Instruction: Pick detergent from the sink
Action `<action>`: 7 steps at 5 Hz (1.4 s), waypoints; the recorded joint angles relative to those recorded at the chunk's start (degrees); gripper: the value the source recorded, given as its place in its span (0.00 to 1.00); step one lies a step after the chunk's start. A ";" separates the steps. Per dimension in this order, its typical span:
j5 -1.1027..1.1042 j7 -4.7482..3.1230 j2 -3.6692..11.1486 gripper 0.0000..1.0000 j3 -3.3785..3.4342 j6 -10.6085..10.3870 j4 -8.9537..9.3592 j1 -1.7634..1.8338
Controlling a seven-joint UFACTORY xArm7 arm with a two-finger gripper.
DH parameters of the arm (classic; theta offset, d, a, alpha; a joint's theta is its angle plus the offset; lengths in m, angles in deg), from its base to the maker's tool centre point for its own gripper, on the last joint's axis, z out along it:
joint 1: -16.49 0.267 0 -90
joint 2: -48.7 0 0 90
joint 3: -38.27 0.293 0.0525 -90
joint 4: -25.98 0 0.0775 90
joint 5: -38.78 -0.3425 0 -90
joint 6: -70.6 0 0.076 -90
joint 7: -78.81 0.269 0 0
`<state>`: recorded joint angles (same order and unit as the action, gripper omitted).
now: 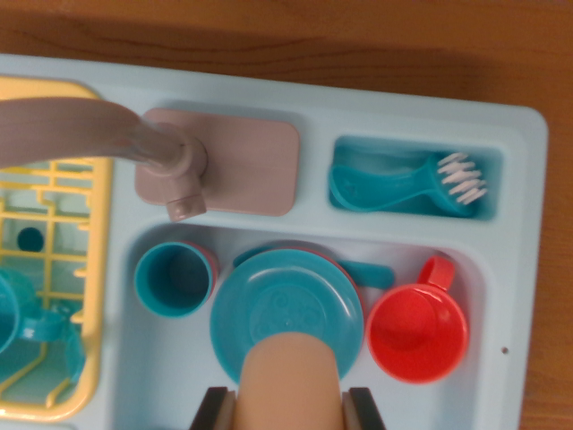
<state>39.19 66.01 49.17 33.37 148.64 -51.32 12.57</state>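
My gripper (pixel 288 414) sits at the near edge, my fingers (pixel 213 410) on either side of the detergent bottle (pixel 291 381), which stands over the near part of a plate (pixel 286 309) in the sink basin (pixel 161 358). Left of the plate in the basin is a cup (pixel 174 279); right of it, a mug (pixel 417 330). Beyond the basin, the faucet (pixel 170 159) reaches left over a rack (pixel 55 260). A brush (pixel 407 184) lies in the far-right compartment.

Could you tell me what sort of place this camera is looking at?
Most likely a toy kitchen sink set on a wooden table: a plastic faucet, a basin of cups and plates, and a yellow dish rack.
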 joint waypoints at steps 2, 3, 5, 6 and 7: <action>0.05 0.03 -0.55 1.00 0.00 2.03 -1.48 0.01; 0.10 0.05 -1.01 1.00 0.00 3.71 -2.70 0.03; 0.14 0.07 -1.41 1.00 -0.01 5.18 -3.77 0.04; 0.14 0.07 -1.41 1.00 -0.01 5.18 -3.77 0.04; 0.17 0.09 -1.72 1.00 -0.01 6.29 -4.58 0.05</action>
<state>39.35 66.10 47.45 33.36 154.93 -55.90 12.62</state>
